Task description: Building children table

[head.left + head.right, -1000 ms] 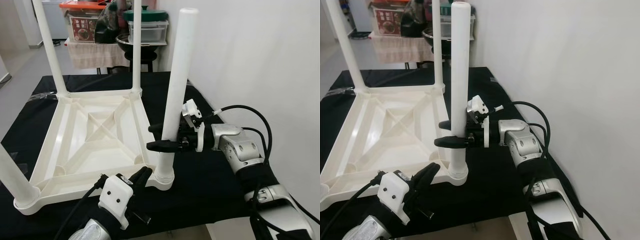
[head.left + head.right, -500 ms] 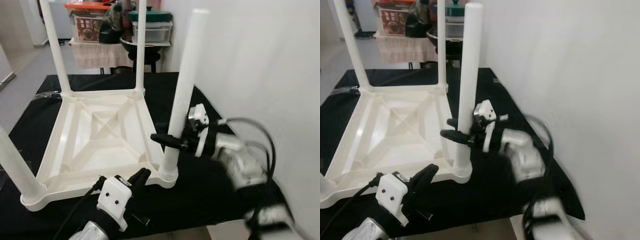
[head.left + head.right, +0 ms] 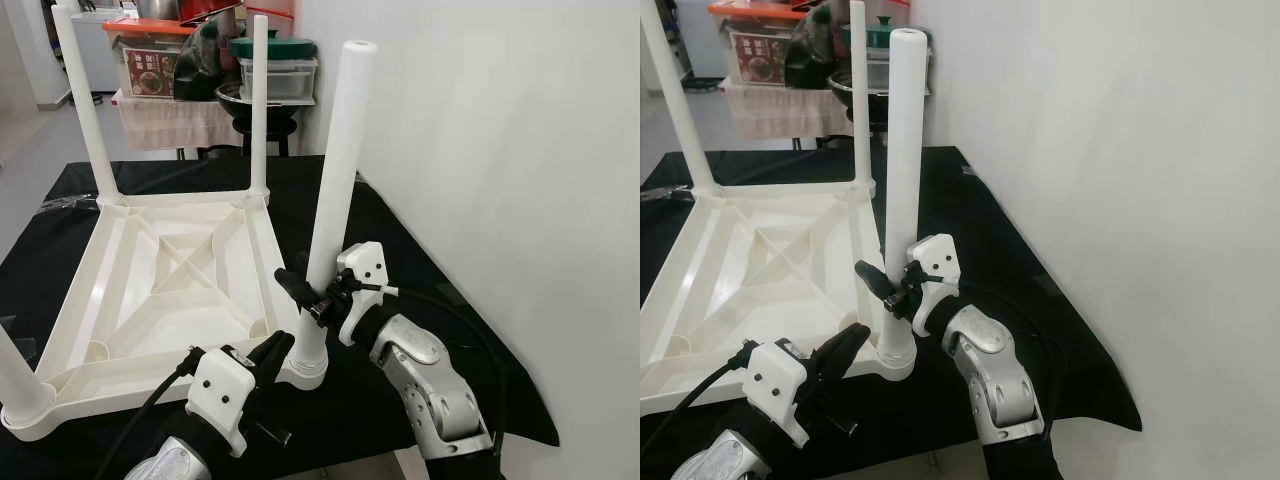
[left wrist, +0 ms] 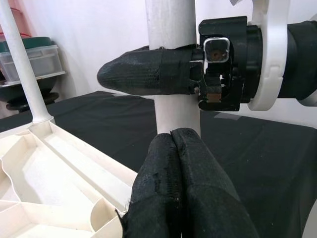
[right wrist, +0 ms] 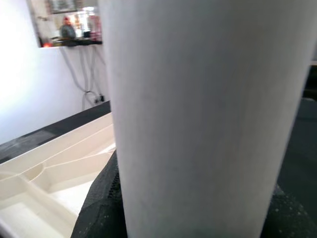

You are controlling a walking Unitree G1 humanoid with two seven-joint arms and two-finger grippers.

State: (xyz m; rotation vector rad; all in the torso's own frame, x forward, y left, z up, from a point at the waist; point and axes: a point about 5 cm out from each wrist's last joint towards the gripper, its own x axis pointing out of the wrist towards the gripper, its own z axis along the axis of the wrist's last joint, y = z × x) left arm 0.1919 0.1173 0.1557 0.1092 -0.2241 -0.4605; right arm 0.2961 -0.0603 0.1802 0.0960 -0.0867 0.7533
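One leg — right end effector grips it, fingertips half-hidden.

Bright, even indoor light, sharp across both eye views, with no motion blur. Soft shadows on the white wall toward 3 o'clock. Pale glare off the white table leg (soft, out of focus) in the right wrist view.
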